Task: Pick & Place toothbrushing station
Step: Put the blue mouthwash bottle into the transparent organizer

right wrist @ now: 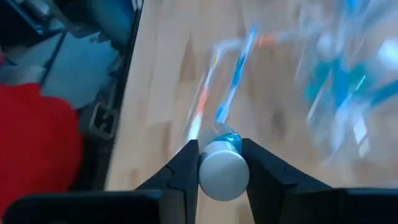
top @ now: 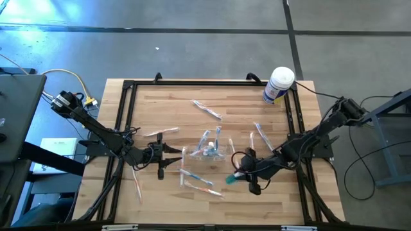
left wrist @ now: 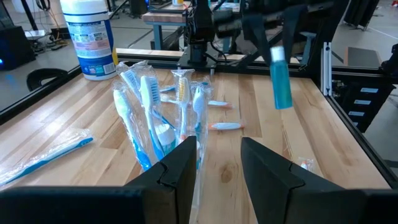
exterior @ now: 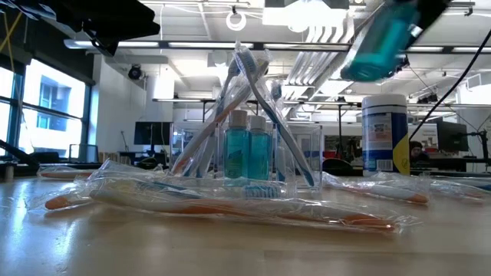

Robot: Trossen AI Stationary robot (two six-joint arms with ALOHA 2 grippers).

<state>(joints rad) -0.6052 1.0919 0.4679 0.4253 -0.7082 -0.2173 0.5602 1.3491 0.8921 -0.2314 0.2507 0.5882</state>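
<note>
Toothbrushing station [top: 209,151], a clear plastic holder, is seen standing upright near the middle of the worktop [top: 167,109], with several wrapped toothbrushes leaning in it and small teal bottles [exterior: 247,152] set inside.

At about nine o'clock from the holder, the left hand [top: 172,156] is held high over the wood, pointed toward the station; its fingers [left wrist: 180,168] are set apart with nothing between them, and the holder is framed just beyond their tips in the left wrist view. A wrapped pink toothbrush [top: 137,184] is laid at about seven o'clock from that hand, and another [top: 160,132] at about eleven o'clock from it.

Loose wrapped toothbrushes [top: 196,179] are scattered at six o'clock from the station, and one more [top: 207,110] at twelve o'clock.

At about four o'clock from the station, the right hand [top: 239,176] is clamped on a small teal bottle with a white cap [right wrist: 222,169], which is lifted clear of the worktop; in the low view the bottle is seen hanging high above the surface.

A white canister with a blue label [top: 279,85] is stood at the far right corner, at about two o'clock from the station.
</note>
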